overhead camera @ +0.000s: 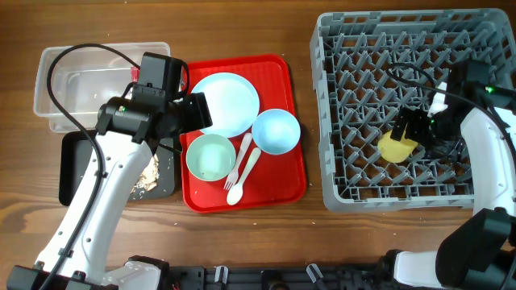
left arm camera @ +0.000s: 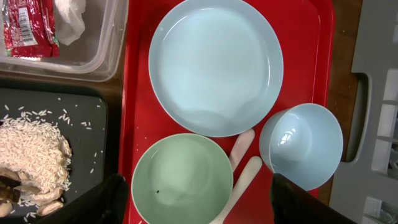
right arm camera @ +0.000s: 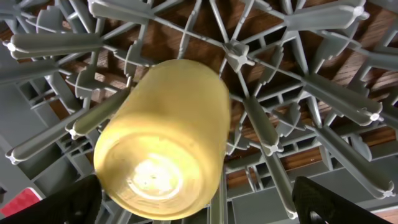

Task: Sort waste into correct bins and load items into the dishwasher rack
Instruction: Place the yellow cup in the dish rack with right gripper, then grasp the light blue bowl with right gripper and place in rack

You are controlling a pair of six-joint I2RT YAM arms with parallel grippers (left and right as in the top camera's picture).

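Item: small yellow cup (right arm camera: 163,140). Location: inside the dishwasher rack (overhead camera: 339,48), upside down among the rack's pegs. Probably light, rigid and smooth; best pinched across its wall near the rim. Right gripper (right arm camera: 198,193): jaws spread wide, holding nothing.

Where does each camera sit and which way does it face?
Overhead: above the table, looking straight down; left arm, right arm show.
Left wrist: over the red tray, facing down at plate and green bowl; own fingers below.
Right wrist: inside the rack, close on the yellow cup; own fingers in bottom corners.
Shared: overhead and left wrist both show the plate.
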